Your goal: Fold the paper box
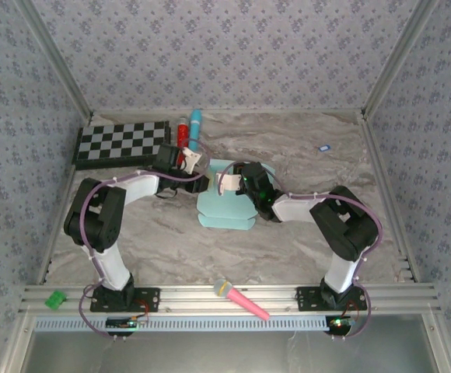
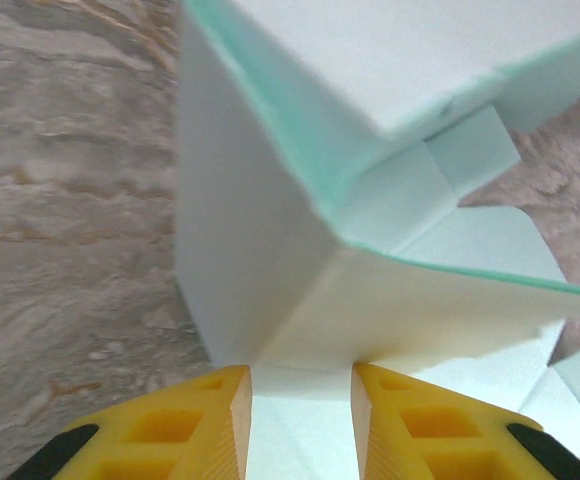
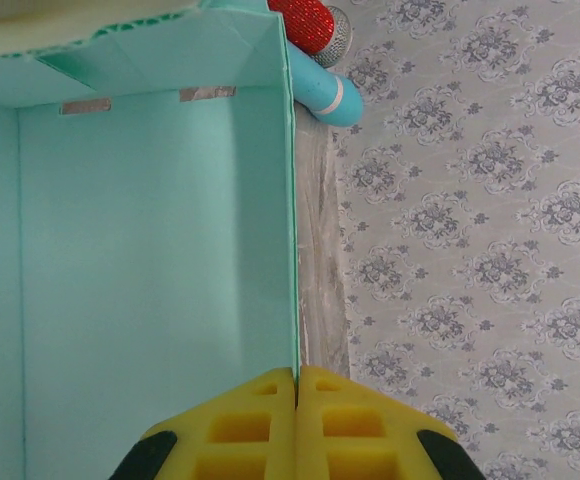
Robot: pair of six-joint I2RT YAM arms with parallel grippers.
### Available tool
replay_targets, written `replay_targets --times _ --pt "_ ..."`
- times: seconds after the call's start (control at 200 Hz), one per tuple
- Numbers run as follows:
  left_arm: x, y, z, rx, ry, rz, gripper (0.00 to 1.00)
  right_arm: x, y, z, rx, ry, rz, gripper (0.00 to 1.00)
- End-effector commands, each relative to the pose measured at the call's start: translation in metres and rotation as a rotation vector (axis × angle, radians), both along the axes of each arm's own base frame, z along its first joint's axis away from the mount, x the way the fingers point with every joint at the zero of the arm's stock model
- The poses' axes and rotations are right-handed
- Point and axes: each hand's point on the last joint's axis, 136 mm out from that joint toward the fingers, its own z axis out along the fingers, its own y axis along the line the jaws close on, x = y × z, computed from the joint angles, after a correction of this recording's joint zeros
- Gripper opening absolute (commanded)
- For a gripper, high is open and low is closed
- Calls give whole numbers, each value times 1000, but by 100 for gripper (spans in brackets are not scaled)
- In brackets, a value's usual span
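Note:
The paper box (image 1: 227, 208) lies partly folded at mid-table, pale mint with scalloped flaps toward the front. My left gripper (image 1: 201, 172) meets its back-left corner. In the left wrist view the yellow fingers (image 2: 210, 420) stand apart, a raised folded corner of the box (image 2: 260, 250) just ahead of the tips of the left gripper (image 2: 300, 372) and flat pale card showing in the gap. My right gripper (image 1: 232, 177) is at the box's back edge. There the right gripper (image 3: 297, 372) is shut on the thin upright wall of the box (image 3: 150, 250).
A checkerboard (image 1: 120, 144) lies at the back left. A cyan tube (image 1: 196, 124) and a red glittery item (image 1: 183, 132) sit just behind the box, close to the left gripper. A pink microphone (image 1: 241, 299) rests on the front rail.

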Motion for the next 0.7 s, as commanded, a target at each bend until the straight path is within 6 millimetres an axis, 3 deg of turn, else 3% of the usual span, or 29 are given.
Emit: replay_targets --times 0.0,0.345,0.695 --pt "-4 -12 19 -45 -72 -82 33 1 8 -5 -14 9 20 0" --pt "21 -1 6 82 -157 48 36 -1 10 -3 -13 5 23 0" --pt "25 4 10 117 -199 98 38 -2 11 -2 -12 6 26 0"
